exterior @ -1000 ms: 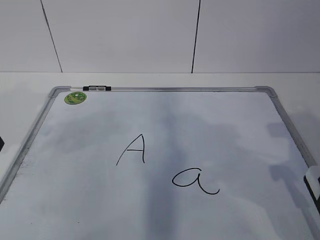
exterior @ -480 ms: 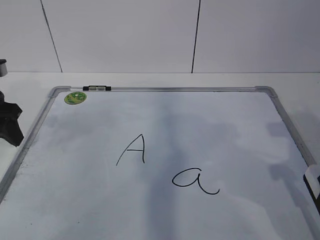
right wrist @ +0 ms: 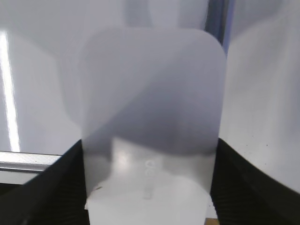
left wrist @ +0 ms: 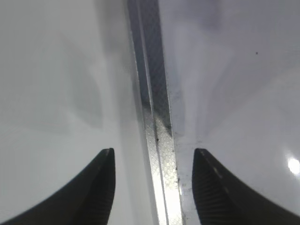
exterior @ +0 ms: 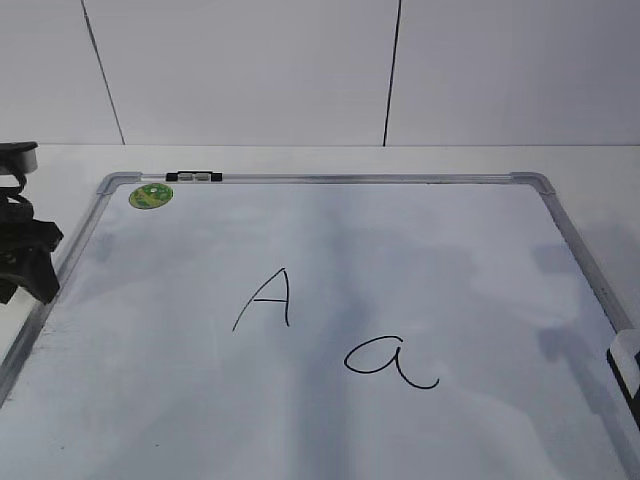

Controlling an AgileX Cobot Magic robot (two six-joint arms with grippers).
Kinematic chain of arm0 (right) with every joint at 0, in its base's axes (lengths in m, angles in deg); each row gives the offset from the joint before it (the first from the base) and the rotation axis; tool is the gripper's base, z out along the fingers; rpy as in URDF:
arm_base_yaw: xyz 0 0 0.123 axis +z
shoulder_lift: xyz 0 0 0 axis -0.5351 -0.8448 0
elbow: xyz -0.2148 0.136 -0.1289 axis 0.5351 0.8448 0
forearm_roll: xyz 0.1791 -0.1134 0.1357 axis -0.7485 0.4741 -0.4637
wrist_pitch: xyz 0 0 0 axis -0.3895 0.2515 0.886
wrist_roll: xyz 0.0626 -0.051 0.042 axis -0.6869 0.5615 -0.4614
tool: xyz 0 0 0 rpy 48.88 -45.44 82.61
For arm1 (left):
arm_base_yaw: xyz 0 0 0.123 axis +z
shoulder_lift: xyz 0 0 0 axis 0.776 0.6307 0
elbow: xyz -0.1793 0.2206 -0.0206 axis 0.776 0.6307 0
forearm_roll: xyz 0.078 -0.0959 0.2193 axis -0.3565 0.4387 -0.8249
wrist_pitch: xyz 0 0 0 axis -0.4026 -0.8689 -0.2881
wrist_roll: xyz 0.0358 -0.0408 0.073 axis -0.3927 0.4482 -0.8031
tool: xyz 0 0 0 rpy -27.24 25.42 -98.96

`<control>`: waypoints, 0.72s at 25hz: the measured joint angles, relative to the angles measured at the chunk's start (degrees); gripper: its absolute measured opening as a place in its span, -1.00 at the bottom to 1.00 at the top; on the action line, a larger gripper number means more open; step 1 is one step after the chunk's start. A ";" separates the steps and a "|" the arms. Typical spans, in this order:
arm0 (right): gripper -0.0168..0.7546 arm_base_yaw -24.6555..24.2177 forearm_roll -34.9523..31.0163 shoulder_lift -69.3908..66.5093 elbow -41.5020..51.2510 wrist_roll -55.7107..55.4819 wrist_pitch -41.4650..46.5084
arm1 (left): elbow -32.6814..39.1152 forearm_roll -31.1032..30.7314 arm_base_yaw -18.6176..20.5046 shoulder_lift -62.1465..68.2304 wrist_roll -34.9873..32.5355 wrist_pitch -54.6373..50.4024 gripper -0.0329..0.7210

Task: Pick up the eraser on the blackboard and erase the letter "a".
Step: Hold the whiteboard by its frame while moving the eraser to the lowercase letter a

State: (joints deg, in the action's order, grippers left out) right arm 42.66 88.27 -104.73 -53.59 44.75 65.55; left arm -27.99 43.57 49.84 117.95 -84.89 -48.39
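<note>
Between the right gripper's (right wrist: pixel 150 187) pads, the eraser (right wrist: pixel 152 112) (lengthwise) points outward.

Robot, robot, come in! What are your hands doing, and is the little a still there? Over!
Left tool open over board frame. Right tool straddling eraser, grip unclear. Little a unerased. Nothing in the way.

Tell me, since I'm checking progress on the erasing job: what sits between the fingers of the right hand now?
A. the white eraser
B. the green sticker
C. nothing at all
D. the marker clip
A: in the right wrist view the flat white eraser fills the gap between the dark fingers of the right hand, which flank both its sides; the letter "a" is still unerased on the blackboard.
</note>
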 joint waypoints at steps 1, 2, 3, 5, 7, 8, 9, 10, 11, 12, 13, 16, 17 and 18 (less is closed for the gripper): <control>0.51 0.00 0.00 0.00 0.00 0.00 0.00 | -0.37 -0.15 0.00 0.43 0.00 0.00 0.11; 0.51 0.00 0.00 0.00 0.00 0.00 0.00 | -0.50 -0.15 0.00 0.91 0.00 0.00 0.09; 0.51 0.00 0.00 0.00 0.00 0.00 0.00 | -0.65 -0.15 0.00 1.39 0.00 0.00 0.07; 0.51 0.00 0.00 0.00 0.00 0.00 0.00 | -0.90 -0.29 0.00 2.25 0.00 0.00 0.04; 0.51 0.00 0.00 0.00 0.00 0.00 0.00 | -0.90 -0.33 0.00 2.67 0.00 0.00 0.01; 0.51 0.00 0.00 0.00 0.00 0.00 0.00 | -0.90 -0.43 0.00 2.90 0.00 0.00 0.00; 0.51 0.00 0.00 0.00 0.00 0.00 0.00 | -0.90 -0.58 0.00 2.91 0.00 0.00 -0.01; 0.51 0.00 0.00 0.00 0.00 0.00 0.00 | -0.90 -0.57 0.00 3.09 0.00 0.00 -0.03; 0.51 0.00 0.00 0.00 0.00 0.00 0.00 | -0.90 -0.57 0.00 3.03 0.00 0.00 -0.04; 0.51 0.00 0.00 0.00 0.00 0.00 0.00 | -0.90 -0.57 0.00 3.12 0.00 0.00 -0.07; 0.51 0.00 0.00 0.00 0.00 0.00 0.00 | -0.90 -0.61 0.00 3.12 0.00 0.00 -0.09; 0.51 0.00 0.00 0.00 0.00 0.00 0.00 | -0.90 -0.70 0.00 3.12 0.00 0.00 -0.13; 0.51 0.00 0.00 0.00 0.00 0.00 0.00 | -0.90 -0.70 0.00 3.12 0.00 0.00 -0.14; 0.51 0.00 0.00 0.00 0.00 0.00 0.00 | -0.90 -0.70 0.00 3.12 0.00 0.14 -0.15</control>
State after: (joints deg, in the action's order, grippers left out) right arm 42.66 88.27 -104.73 -53.59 44.75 65.55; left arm -28.89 42.87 49.84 121.07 -84.89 -48.26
